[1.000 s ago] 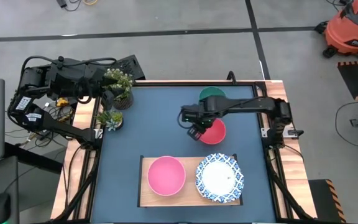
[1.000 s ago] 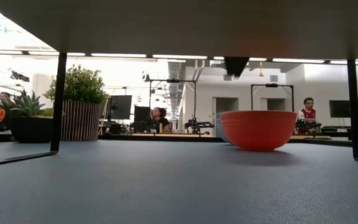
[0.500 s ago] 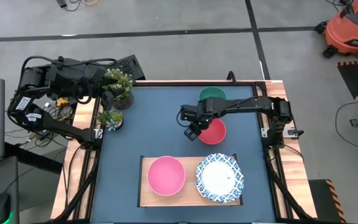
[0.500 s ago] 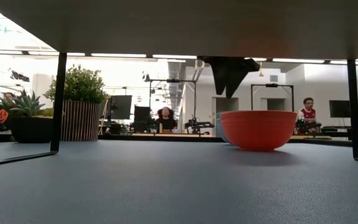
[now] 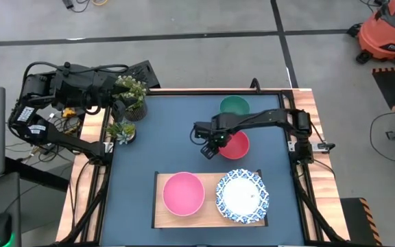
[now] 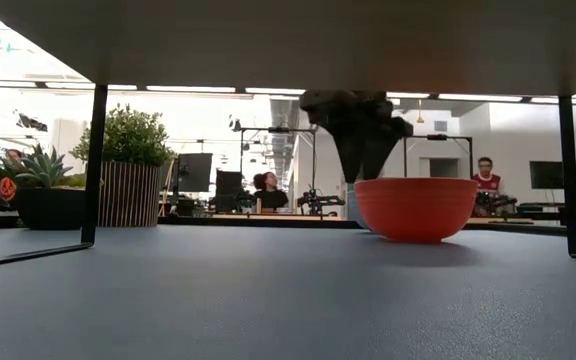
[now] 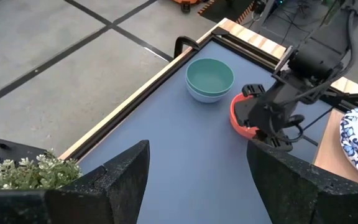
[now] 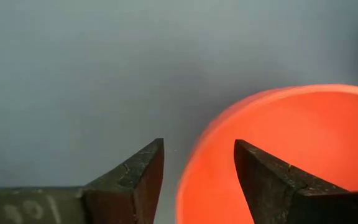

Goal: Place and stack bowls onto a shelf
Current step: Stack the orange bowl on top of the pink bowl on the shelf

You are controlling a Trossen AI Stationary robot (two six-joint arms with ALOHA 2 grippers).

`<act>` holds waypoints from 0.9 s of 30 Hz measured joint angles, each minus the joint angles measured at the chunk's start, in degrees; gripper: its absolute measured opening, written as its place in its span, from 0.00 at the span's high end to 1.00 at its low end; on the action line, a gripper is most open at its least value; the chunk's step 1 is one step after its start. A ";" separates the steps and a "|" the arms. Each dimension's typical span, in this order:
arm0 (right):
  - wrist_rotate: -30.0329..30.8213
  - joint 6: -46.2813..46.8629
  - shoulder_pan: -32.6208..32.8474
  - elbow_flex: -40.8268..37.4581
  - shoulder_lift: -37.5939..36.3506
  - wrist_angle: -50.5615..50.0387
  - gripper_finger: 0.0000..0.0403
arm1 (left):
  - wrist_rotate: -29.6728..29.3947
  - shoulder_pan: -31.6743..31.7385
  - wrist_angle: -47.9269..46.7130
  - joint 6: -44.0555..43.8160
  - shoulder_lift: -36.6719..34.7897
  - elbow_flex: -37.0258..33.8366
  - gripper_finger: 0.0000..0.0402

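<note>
A red bowl (image 5: 237,145) (image 6: 415,208) stands on its base on the blue table, right of centre. A green bowl (image 5: 234,106) sits behind it. On the light-wood shelf (image 5: 210,218) at the near edge stand a pink bowl (image 5: 184,193) and a white plate with a blue patterned rim (image 5: 242,195). My right gripper (image 8: 197,163) (image 5: 210,146) points down, open, just above the red bowl's left rim (image 8: 194,158). One finger is outside the rim and one over the inside. My left gripper (image 7: 197,152) waits, open, high at the far left.
Two potted plants (image 5: 130,92) (image 5: 122,130) stand at the table's far left corner. Wooden strips and a black frame (image 5: 108,178) run along the table's sides. Bare blue table (image 5: 163,137) lies left of the red bowl.
My right gripper has come down toward the red bowl's left rim and shifted a little toward the table's left edge. The bowls have stayed where they were.
</note>
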 joint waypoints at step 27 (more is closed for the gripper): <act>-2.51 -0.52 1.97 4.40 0.29 -4.58 0.93 | 0.48 0.02 0.00 -0.02 0.00 0.00 0.37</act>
